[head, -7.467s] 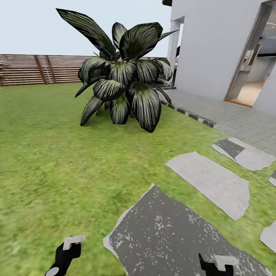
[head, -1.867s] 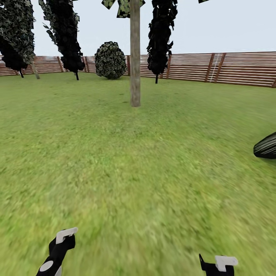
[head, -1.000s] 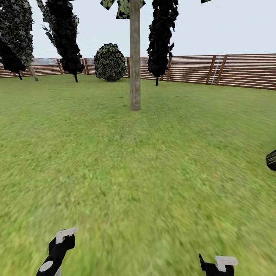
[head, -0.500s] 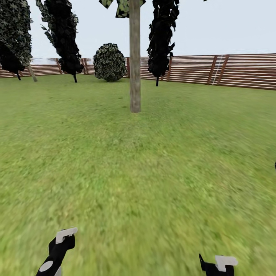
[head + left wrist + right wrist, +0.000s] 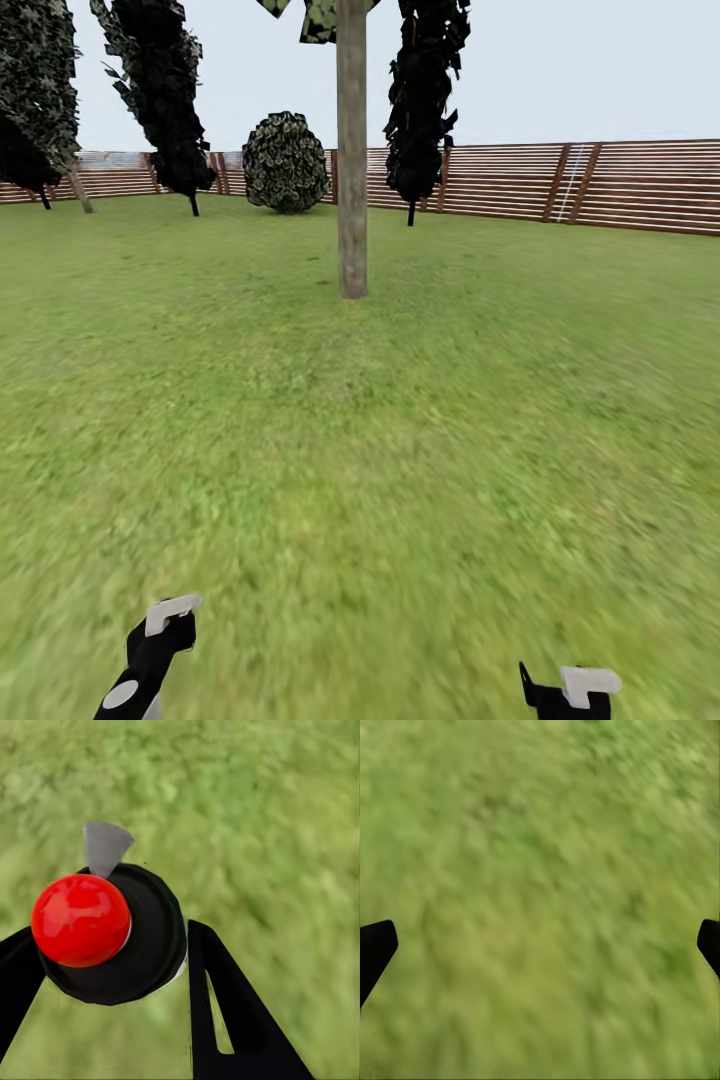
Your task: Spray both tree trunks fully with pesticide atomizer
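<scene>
With atomizer (image 5: 105,934) already clamped between fingers of left pincer (image 5: 112,967), red knob and grey nozzle seen from above, step in hand is judged as approach to trunk (image 5: 351,160), which stands well ahead on lawn (image 5: 400,420). Next called for: closing in, nozzle aimed at bark. Both arms held low; right pincer (image 5: 540,945) spread wide, nothing held.
</scene>
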